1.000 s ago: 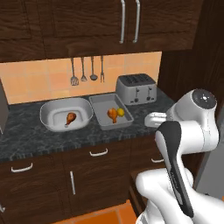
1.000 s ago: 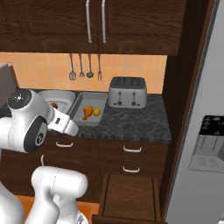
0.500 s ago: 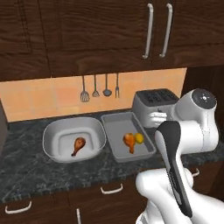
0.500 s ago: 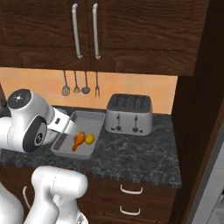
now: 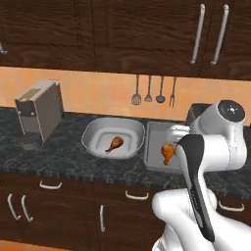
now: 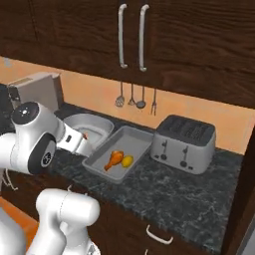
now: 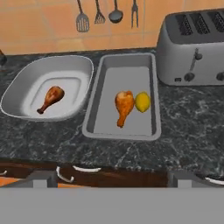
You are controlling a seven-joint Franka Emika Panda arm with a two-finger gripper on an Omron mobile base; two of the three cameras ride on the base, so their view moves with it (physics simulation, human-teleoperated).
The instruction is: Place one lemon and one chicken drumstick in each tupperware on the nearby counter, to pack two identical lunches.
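On the long dark speckled stone desk (image 7: 183, 122), two grey containers are seen side by side, just apart. In the rounded grey tupperware bowl (image 7: 26, 94), a single brown chicken drumstick (image 7: 50, 99) is lying. In the rectangular grey tupperware tray (image 7: 97, 98), a second brown chicken drumstick (image 7: 124, 106) is lying with a small yellow lemon (image 7: 142, 102) touching its right side. A silver four-slot toaster (image 7: 192, 43) stands beside the tray, and dark metal utensils (image 7: 107, 12) are hung on the orange wall behind. A boxy grey appliance (image 5: 39, 110) is placed well apart from the bowl, on its other side. The tool is held above the desk edge with its jaws spread wide; nothing is gripped.
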